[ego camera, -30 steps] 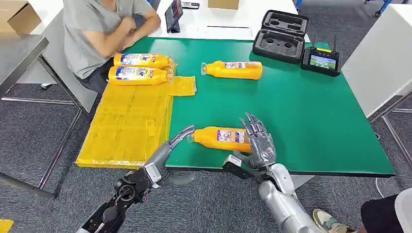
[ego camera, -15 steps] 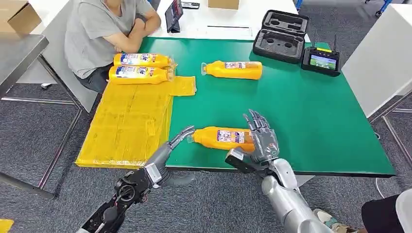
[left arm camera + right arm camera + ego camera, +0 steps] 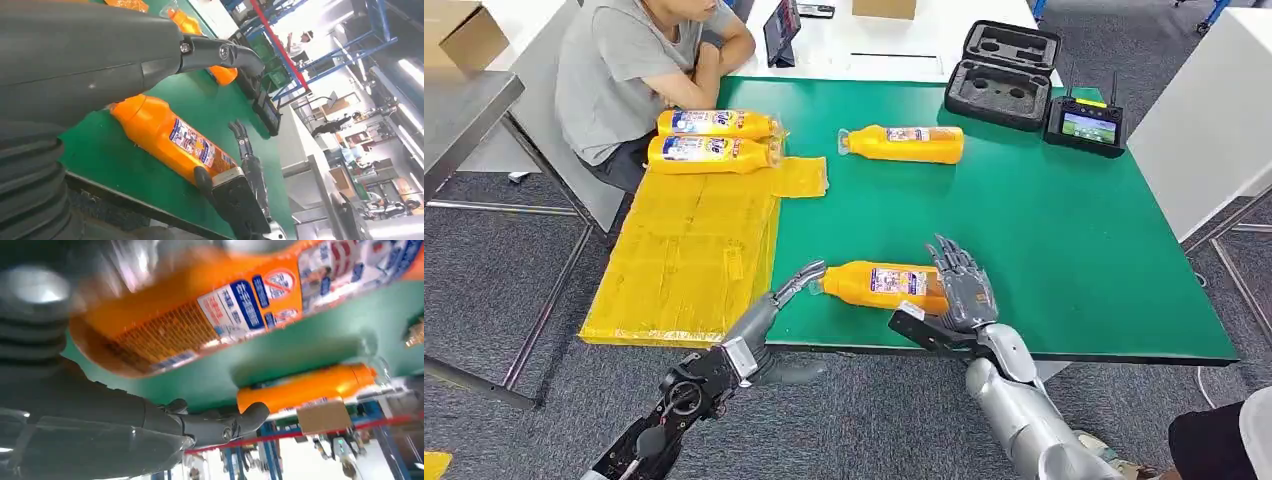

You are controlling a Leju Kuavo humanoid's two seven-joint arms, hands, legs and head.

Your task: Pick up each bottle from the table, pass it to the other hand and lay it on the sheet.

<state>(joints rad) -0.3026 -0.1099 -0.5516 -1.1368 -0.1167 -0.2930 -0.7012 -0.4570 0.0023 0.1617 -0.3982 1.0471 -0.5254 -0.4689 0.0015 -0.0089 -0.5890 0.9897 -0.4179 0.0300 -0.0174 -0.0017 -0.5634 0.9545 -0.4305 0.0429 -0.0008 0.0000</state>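
An orange bottle (image 3: 879,283) lies on its side near the front edge of the green table (image 3: 1044,230), cap pointing left. My right hand (image 3: 959,290) stands at its base, fingers spread upright behind it, thumb against its near side; nothing is gripped. In the left wrist view the same bottle (image 3: 175,140) lies between that thumb and the raised fingers (image 3: 241,140). My left hand (image 3: 784,295) is open, fingertips well above the table. A second bottle (image 3: 904,143) lies farther back. Two bottles (image 3: 712,138) lie on the yellow sheet (image 3: 684,250).
A person in a grey shirt (image 3: 624,70) sits at the table's far left corner, arms folded, beside the sheet's far end. A black foam case (image 3: 1004,72) and a controller with a screen (image 3: 1084,122) stand at the back right.
My right hand has shifted slightly right and turned at the wrist, staying at the bottle's base. The person has folded both arms. My left hand and the bottles have stayed put.
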